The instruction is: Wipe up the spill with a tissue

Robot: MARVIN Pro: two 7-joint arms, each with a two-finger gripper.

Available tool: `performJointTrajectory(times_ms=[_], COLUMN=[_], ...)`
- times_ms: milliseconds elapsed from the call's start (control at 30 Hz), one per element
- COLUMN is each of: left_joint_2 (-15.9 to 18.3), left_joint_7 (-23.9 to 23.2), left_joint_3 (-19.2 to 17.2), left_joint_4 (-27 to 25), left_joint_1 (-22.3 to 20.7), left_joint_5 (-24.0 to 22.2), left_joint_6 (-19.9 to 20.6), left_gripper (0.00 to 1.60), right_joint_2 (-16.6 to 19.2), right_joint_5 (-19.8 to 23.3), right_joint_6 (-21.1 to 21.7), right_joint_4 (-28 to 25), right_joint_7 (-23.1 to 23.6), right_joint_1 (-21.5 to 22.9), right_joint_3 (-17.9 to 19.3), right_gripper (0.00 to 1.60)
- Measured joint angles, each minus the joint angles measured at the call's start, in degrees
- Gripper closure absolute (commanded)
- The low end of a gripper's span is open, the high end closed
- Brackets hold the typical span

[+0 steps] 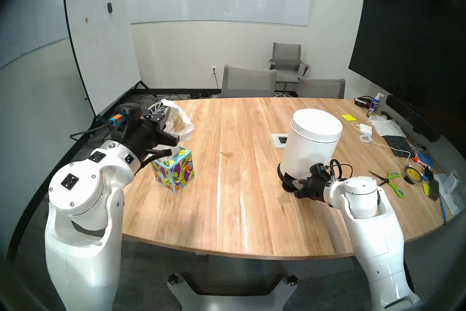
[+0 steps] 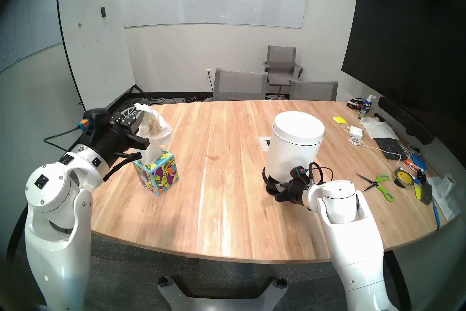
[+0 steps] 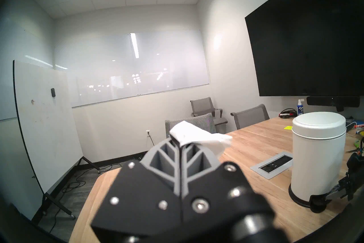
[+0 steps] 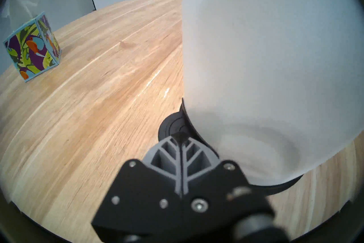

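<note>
Wooden table [image 1: 239,214] fills both head views. White pedal bin [image 1: 311,144] stands upright on its right half, lid down; the right wrist view shows only its blank wall and black base ring, while the left wrist view shows the whole bin with its lid. Leaf-print tissue box [image 1: 174,173] sits on the left half, a fresh sheet poking from its top; the left wrist view does not show it.

Left gripper [image 1: 161,114] is raised above the table, higher than the box, jaws pinched on the tissue [image 1: 180,121]. Head views show brown staining on the crumpled sheet; in the left wrist view only clean white folds show past the fingertips.

Right gripper [image 4: 180,138] is low at the bin's foot, fingers pressed together with nothing between them, tips at the black pedal [image 4: 171,128]. The head views show the fingers reaching to the pedal.

The spill [image 1: 227,153] is a faint brown smear on the bare wood between box and bin, also visible in the right wrist view.
</note>
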Motion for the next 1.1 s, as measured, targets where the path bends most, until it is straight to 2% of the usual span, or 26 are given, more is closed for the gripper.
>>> performJointTrajectory(times_ms=[733, 1100], left_joint_2=[0.1, 0.2], left_joint_7=[0.1, 0.2], left_joint_3=[0.0, 0.0], left_joint_4=[0.0, 0.0], left_joint_1=[0.0, 0.0], left_joint_5=[-0.1, -0.2], left_joint_6=[0.0, 0.0], left_gripper=[1.60, 1.60], right_joint_2=[2.6, 2.0], right_joint_5=[-1.8, -3.0], right_joint_6=[-1.7, -2.9], right_joint_4=[4.5, 6.4], right_joint_7=[4.2, 3.9], right_joint_1=[3.9, 4.6], right_joint_3=[-2.6, -3.8], right_gripper=[1.60, 1.60])
